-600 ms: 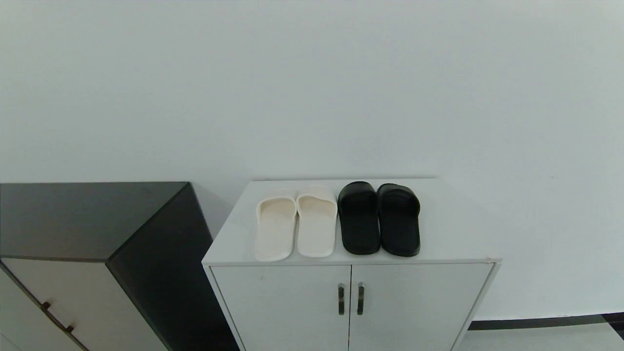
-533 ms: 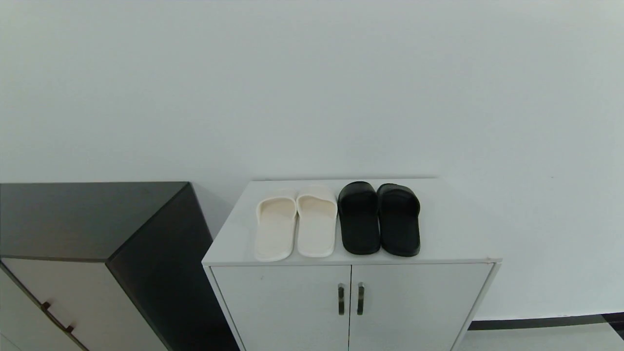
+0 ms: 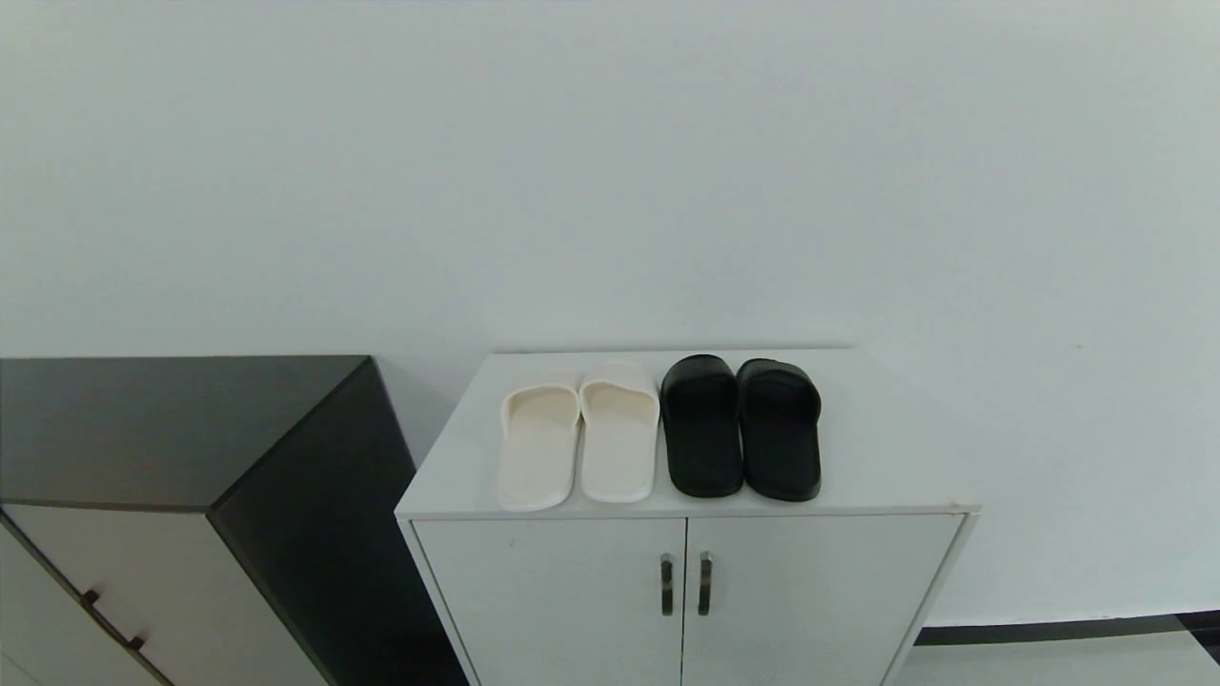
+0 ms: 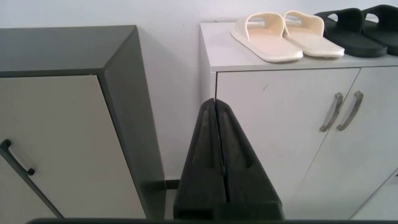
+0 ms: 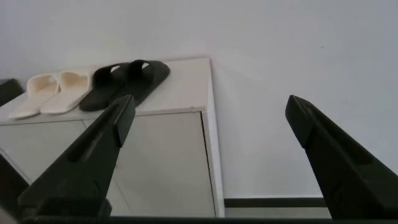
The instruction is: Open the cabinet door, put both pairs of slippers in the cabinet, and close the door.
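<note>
No shift: slippers (image 3: 701, 433) atop cabinet (image 3: 572, 600), well apart from left tool (image 4: 215, 106)

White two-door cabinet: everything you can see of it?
The white two-door cabinet looks like smooth matte board, boxy with a flat top. Both doors are shut, meeting at a centre seam, each with a vertical dark metal bar handle beside it. It stands by the pale wall, a gap apart from a dark-topped cabinet to the left. On its top lie a cream pair of slippers and a black pair of slippers, side by side, toes to the wall.
</note>
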